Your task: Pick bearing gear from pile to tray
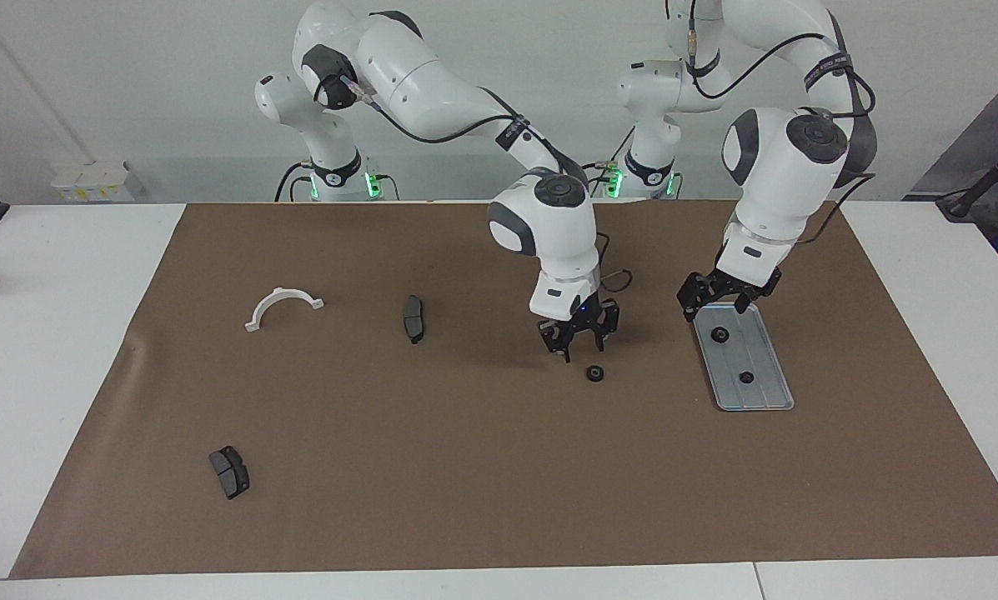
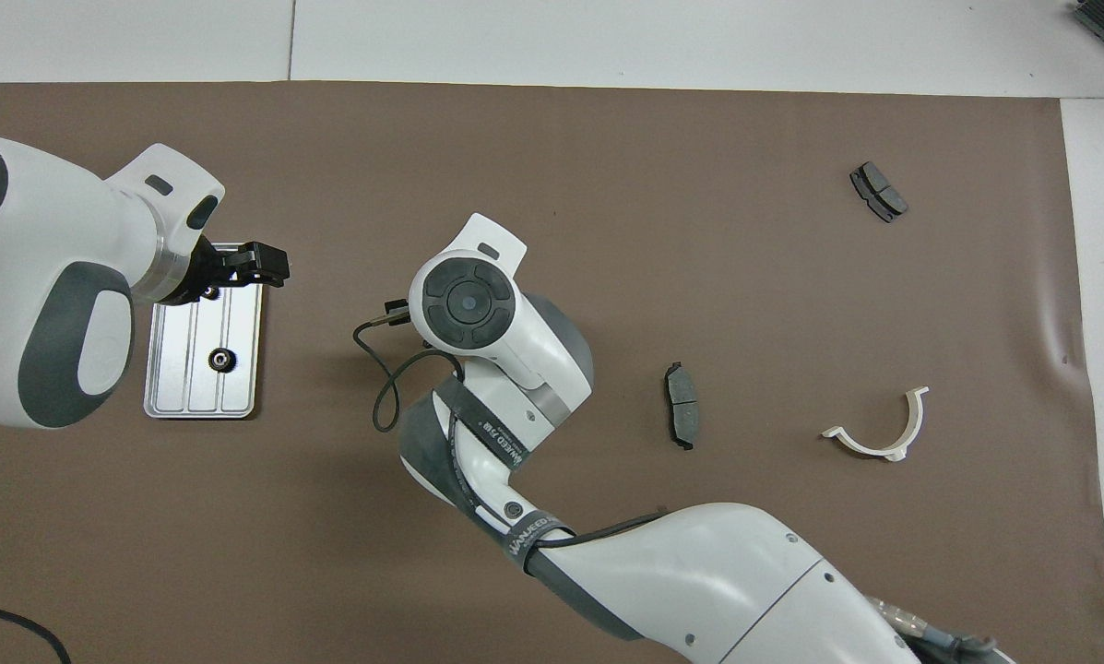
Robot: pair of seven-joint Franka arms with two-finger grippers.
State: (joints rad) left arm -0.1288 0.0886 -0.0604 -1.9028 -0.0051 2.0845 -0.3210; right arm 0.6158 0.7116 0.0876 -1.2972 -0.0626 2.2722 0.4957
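The left gripper (image 1: 719,297) (image 2: 253,266) is hovering over the tray's (image 1: 767,367) (image 2: 238,373) far end, its fingers standing spread and holding nothing. The tray is lying toward the left arm's end of the brown mat (image 1: 465,467) (image 2: 607,166), and two black bearing gears are sitting in it: the far ring (image 1: 719,335) just beneath the left gripper, and the near ring (image 1: 746,377) (image 2: 222,359) short of the tray's middle.

Toward the right arm's end, a white half-ring bracket (image 1: 283,305) (image 2: 879,433) is resting on the mat, with one brake pad (image 1: 413,318) (image 2: 682,417) lying between it and the right gripper (image 1: 580,337).

The right gripper is hanging over the mat's middle with its fingers parted and empty. A loose ring (image 1: 596,373) is lying on the mat just farther out, apart from the fingertips and well short of the tray; the overhead view is hiding it under the arm.

Farthest out, a second brake pad (image 1: 229,472) (image 2: 878,192) is lying alone near the mat's corner.
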